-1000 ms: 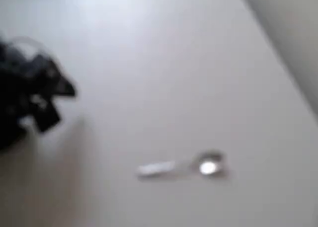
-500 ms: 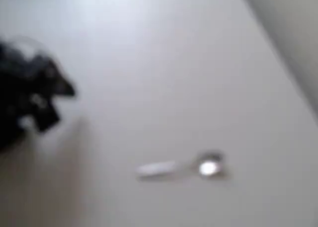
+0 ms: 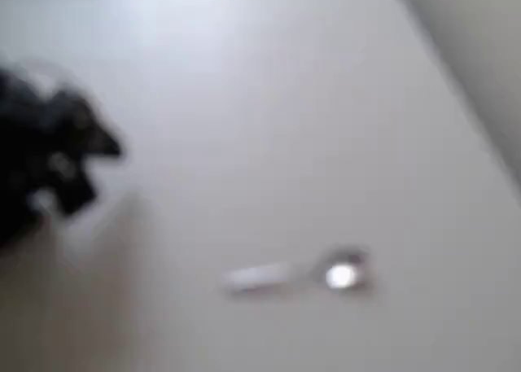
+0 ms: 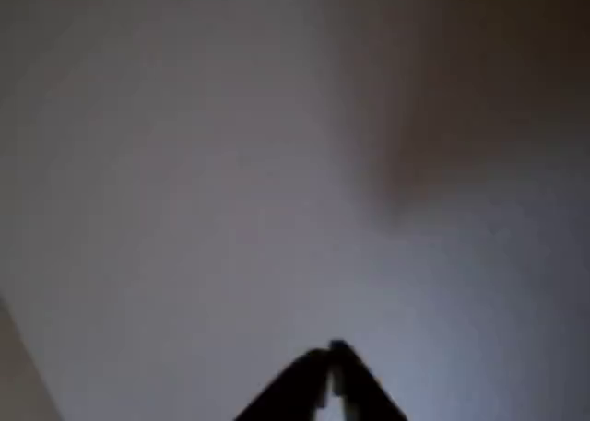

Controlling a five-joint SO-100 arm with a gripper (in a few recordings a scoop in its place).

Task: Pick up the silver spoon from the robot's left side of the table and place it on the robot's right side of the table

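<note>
Silver spoon (image 3: pixel 297 276): lying flat on table (image 3: pixel 269 103), ungrasped. Gripper (image 4: pixel 332 356): fingertips together, empty, well apart from it. Pickup and placement outstanding.

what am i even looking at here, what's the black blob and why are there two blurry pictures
The black blob at the left of the overhead view is a small robot arm. Its tip is a two-finger gripper, a simple pincer. That picture comes from a fixed camera looking down on a white table. The other picture comes from a camera riding on the arm's wrist: the dark pointed shape at its bottom edge is the gripper's fingers, tips together, with nothing between them. On the table lies a silver spoon, flat, bowl toward the picture's right, well apart from the arm. Both pictures are out of focus, so finer detail cannot be made out.
</note>
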